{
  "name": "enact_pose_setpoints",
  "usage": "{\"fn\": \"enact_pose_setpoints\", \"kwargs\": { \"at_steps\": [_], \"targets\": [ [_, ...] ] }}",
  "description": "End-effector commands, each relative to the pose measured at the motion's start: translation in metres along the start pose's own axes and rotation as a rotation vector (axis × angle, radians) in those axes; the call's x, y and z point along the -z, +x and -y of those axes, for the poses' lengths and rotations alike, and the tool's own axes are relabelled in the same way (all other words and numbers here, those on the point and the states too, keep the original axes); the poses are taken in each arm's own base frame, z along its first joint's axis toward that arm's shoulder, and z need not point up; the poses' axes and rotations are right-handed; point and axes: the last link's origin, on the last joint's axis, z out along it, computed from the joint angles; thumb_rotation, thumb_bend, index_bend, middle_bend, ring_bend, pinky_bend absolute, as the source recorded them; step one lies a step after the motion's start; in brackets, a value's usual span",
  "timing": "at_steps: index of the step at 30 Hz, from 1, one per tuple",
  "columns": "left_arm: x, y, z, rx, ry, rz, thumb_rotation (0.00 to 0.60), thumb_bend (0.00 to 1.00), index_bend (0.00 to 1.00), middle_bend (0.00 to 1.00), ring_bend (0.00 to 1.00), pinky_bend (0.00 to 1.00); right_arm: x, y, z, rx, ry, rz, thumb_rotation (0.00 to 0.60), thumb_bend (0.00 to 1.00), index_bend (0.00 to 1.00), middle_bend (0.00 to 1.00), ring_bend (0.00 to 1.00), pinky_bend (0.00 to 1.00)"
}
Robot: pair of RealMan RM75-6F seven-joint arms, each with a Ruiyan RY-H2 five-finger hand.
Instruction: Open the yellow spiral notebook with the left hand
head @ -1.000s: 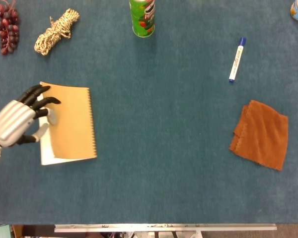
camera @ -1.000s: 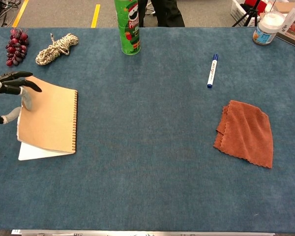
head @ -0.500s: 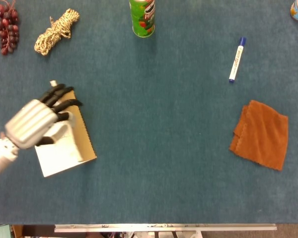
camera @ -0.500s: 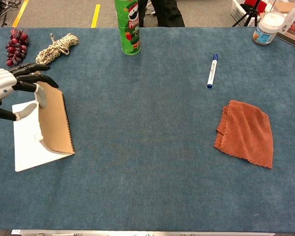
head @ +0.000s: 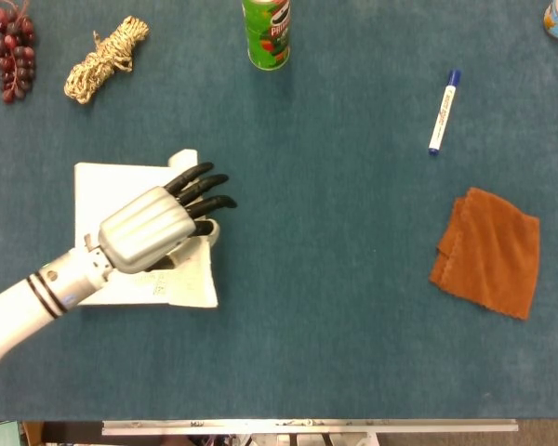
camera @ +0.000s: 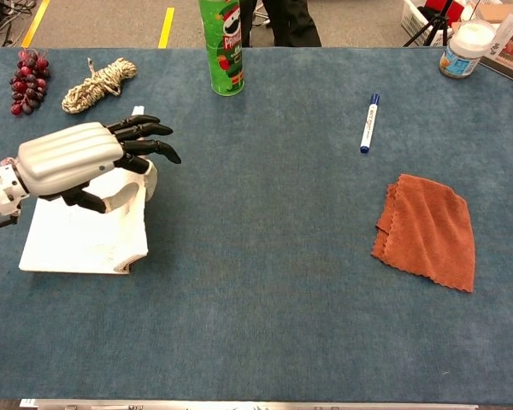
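The yellow spiral notebook [head: 107,186] lies at the left of the blue table, showing only white paper. Its cover [head: 197,279] is swung up and over toward the right, white inner side showing. My left hand [head: 153,228] reaches over the notebook from the lower left. It pinches the cover's free edge between thumb and dark fingers [head: 205,190], which point right. In the chest view the left hand [camera: 77,158] is above the white page [camera: 68,243], and the raised cover [camera: 137,213] curves beneath the fingers. My right hand is in neither view.
Along the far edge are dark grapes [head: 14,46], a coil of rope [head: 102,58], a green chip can [head: 267,32] and a white jar [camera: 466,47]. A blue-capped marker [head: 443,111] and a brown cloth [head: 488,251] lie on the right.
The left hand has carried the cover from flat, through upright, over to the right. The yellow outside has gone out of sight and white pages now show. Other objects have not moved.
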Motion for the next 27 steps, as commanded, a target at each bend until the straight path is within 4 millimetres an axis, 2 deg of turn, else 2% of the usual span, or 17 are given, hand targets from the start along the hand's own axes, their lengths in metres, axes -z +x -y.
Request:
{"fn": "enact_pose_setpoints", "kwargs": {
  "at_steps": [1, 10, 14, 22, 27],
  "targets": [
    [-0.014, -0.002, -0.006, 0.016, -0.001, 0.018, 0.6, 0.5, 0.54, 0.14, 0.0, 0.0, 0.001, 0.0, -0.002, -0.002, -0.004, 0.0, 0.6, 0.33, 0.25, 0.26, 0.21, 0.29],
    [-0.029, -0.014, -0.014, 0.051, 0.034, 0.085, 0.6, 0.5, 0.21, 0.04, 0.0, 0.0, 0.003, -0.001, -0.006, -0.01, -0.012, -0.005, 0.6, 0.33, 0.25, 0.26, 0.21, 0.29],
    [-0.032, -0.015, -0.019, 0.09, 0.05, 0.082, 0.6, 0.49, 0.12, 0.01, 0.0, 0.0, 0.004, -0.001, -0.008, -0.014, -0.015, -0.005, 0.6, 0.33, 0.25, 0.26, 0.21, 0.29],
    [-0.025, -0.007, -0.019, 0.106, 0.072, 0.03, 0.6, 0.48, 0.09, 0.0, 0.0, 0.0, 0.004, 0.002, -0.01, -0.014, -0.017, -0.014, 0.6, 0.33, 0.25, 0.26, 0.21, 0.29],
    [0.001, 0.0, -0.006, 0.108, 0.172, -0.062, 0.6, 0.48, 0.1, 0.0, 0.0, 0.0, 0.002, 0.002, -0.011, -0.004, -0.017, -0.006, 0.6, 0.33, 0.25, 0.26, 0.21, 0.29]
  ]
}}
